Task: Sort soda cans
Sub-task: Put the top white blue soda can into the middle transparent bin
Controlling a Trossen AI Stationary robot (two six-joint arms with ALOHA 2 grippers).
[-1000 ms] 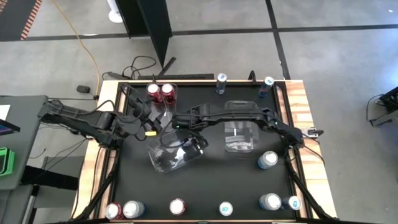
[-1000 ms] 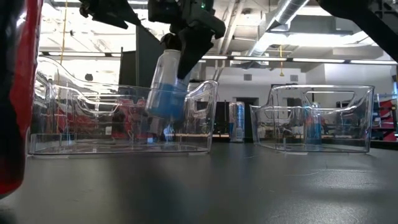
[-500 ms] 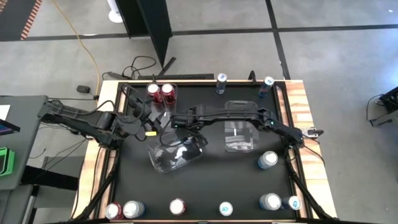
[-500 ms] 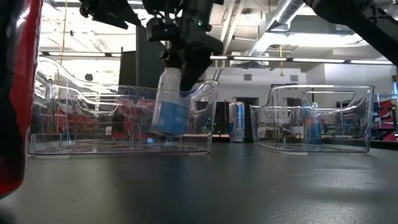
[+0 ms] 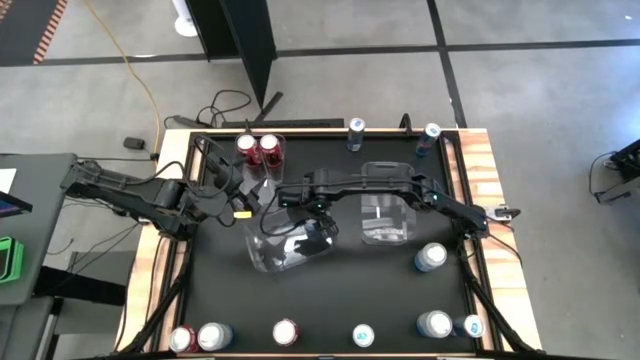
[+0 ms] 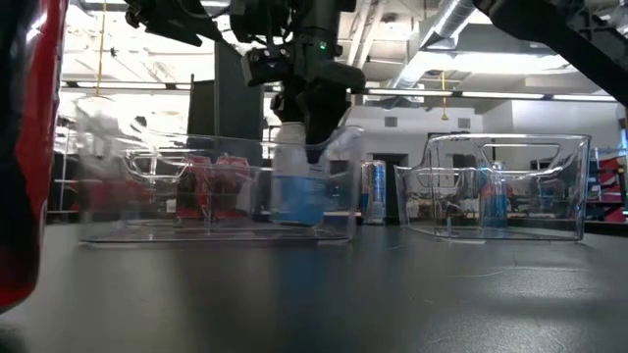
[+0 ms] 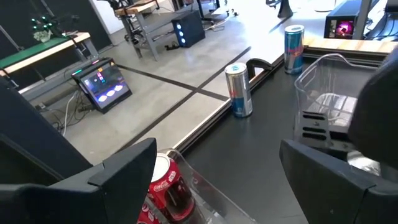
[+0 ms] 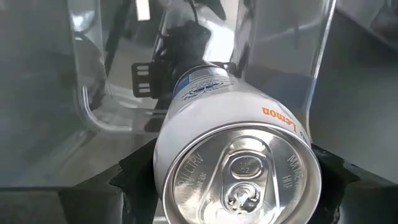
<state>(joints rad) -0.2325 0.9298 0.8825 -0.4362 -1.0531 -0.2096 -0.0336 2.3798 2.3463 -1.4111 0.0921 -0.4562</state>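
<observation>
My right gripper [image 5: 308,207] reaches across to the middle clear bin [image 5: 268,256] and is shut on a silver-white and light blue can [image 6: 299,191], which stands inside that bin [image 6: 177,221]. My left gripper [image 7: 217,186] is open and waits at the left, beside a far-left bin with two red cans [image 5: 258,150]. Two dark blue cans [image 5: 356,127] stand at the far edge. Several more cans, red, silver-white and blue, stand along the near edge [image 5: 285,332], and one silver-white can [image 5: 430,257] stands at the right. My right gripper pinches the silver-white can [image 8: 239,168] between its two fingers [image 8: 134,177], at the top of its wall just under the rim [image 8: 163,155]. It comes from above, pointing down. The can stands nearly upright inside the bin; whether its bottom rests on the floor I cannot tell.
A third clear bin [image 5: 385,215] lies right of the middle one. The right arm spans the table's middle above it. A red can [image 6: 20,147] stands very close to the low camera and blocks that view's left edge. Bare dark tabletop lies between the bins and the near row of cans.
My right gripper has moved down and slightly toward the table's right, carrying the can from a tilt with its lower part already below the bin's rim to nearly upright, deep inside it. The middle bin has slid a little toward the table's right.
</observation>
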